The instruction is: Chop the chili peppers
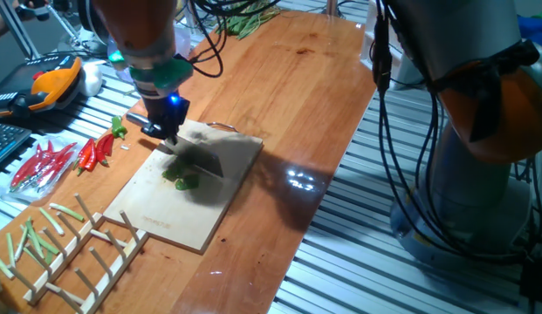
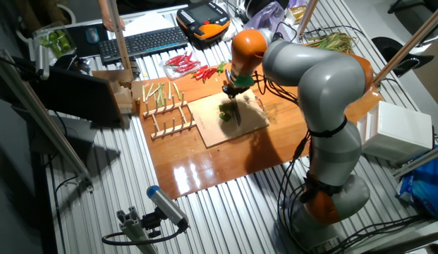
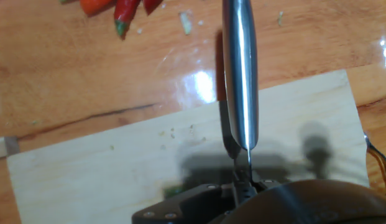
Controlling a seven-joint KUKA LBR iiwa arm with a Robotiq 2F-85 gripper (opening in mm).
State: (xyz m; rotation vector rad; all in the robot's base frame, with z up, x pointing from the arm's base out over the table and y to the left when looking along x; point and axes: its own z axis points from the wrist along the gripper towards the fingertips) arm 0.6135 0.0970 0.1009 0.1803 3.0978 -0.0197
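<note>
Green chili peppers (image 1: 181,180) sit mid cutting board (image 1: 157,218), several small pieces, right beside blade. End effector (image 1: 169,133) clamped on knife (image 1: 199,157), blade hanging just beside pile. Risks, judging from here: glossy curled bits squirt sideways under chop, roll off board onto wooden surface (image 1: 297,78). Light board may skid. Hand view shows blade (image 3: 241,74) edge-on, peppers nearly hidden — aim uncertain.

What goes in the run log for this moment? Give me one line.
step: chopping | gripper: shut on knife | blade: beside green chili pieces | chili: on cutting board | red chilies: untouched beside board
</note>
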